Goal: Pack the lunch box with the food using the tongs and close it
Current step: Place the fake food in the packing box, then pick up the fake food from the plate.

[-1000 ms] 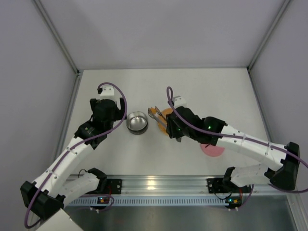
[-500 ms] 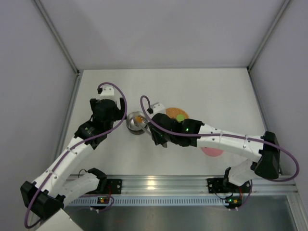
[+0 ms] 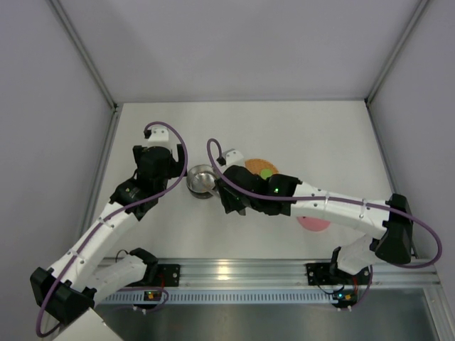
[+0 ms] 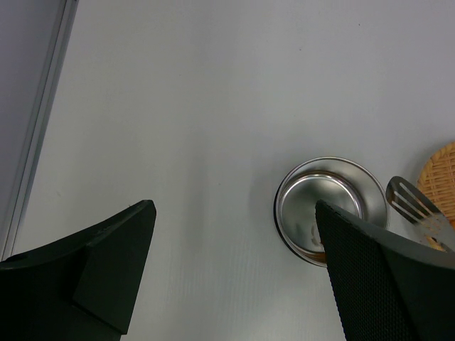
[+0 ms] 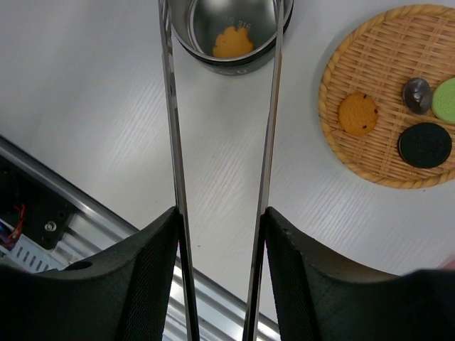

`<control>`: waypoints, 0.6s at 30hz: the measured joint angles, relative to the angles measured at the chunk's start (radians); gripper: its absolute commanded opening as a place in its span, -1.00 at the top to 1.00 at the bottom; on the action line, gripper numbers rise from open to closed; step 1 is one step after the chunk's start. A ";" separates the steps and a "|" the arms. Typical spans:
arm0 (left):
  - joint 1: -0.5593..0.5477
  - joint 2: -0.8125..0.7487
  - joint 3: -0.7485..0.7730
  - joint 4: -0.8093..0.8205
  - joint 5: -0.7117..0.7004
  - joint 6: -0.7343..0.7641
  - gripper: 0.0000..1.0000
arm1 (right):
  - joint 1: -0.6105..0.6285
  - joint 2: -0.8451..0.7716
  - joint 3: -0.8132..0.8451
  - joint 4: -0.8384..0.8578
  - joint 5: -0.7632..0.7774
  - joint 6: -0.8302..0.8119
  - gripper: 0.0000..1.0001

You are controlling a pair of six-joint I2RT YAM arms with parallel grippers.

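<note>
In the right wrist view my right gripper (image 5: 220, 213) is shut on the tongs (image 5: 171, 128). Their two thin arms stand spread, with the tips over the steel lunch box (image 5: 186, 39). One orange piece of food (image 5: 233, 42) lies loose inside it. More food sits on the orange woven disc (image 5: 398, 50): an orange piece (image 5: 357, 114), a dark grey one (image 5: 417, 92), a green one (image 5: 446, 99) and a black one (image 5: 424, 145). My left gripper (image 4: 233, 213) hangs open just left of the lunch box (image 4: 330, 209). The pink lid (image 3: 313, 224) lies partly under my right arm.
The woven disc (image 3: 259, 169) lies just right of the lunch box (image 3: 202, 180). White walls close the table on three sides. The aluminium rail (image 3: 234, 273) with both arm bases runs along the near edge.
My right arm swung left from the woven disc to the lunch box with the tongs. The tongs' arms have spread and the orange piece now lies in the bowl. The left arm has not moved.
</note>
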 measured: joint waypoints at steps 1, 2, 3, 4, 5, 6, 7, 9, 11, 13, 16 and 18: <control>0.000 0.000 0.000 0.000 0.000 0.000 -0.98 | 0.000 0.000 0.001 -0.001 0.010 0.000 0.00; 0.000 0.000 0.000 0.000 0.000 0.000 -0.98 | 0.000 0.000 0.002 -0.004 0.021 0.000 0.00; 0.000 0.000 0.000 0.000 0.000 0.000 -0.98 | 0.000 -0.003 0.002 -0.010 0.038 0.002 0.00; 0.000 0.000 0.000 0.000 0.000 0.000 -0.98 | 0.000 -0.008 0.002 -0.019 0.055 0.004 0.01; 0.000 0.000 0.000 0.000 0.000 0.000 -0.98 | -0.002 -0.016 0.001 -0.027 0.068 0.008 0.01; 0.000 0.000 0.000 0.000 0.000 0.000 -0.98 | -0.005 -0.032 -0.006 -0.029 0.080 0.011 0.01; 0.000 0.000 0.000 0.000 0.000 0.000 -0.98 | -0.010 -0.057 -0.021 -0.032 0.090 0.016 0.02; 0.000 0.000 0.000 0.000 0.000 0.000 -0.98 | -0.022 -0.124 -0.061 -0.040 0.107 0.025 0.03; 0.000 0.000 0.000 0.000 0.000 0.000 -0.98 | -0.043 -0.207 -0.111 -0.060 0.127 0.037 0.06; 0.000 0.000 0.000 0.000 0.000 0.000 -0.98 | -0.065 -0.283 -0.156 -0.082 0.149 0.053 0.10; 0.000 0.000 0.000 0.000 0.000 0.000 -0.98 | -0.096 -0.350 -0.215 -0.100 0.169 0.072 0.16; 0.000 0.000 0.000 0.000 0.000 0.000 -0.98 | -0.113 -0.362 -0.254 -0.107 0.172 0.080 0.19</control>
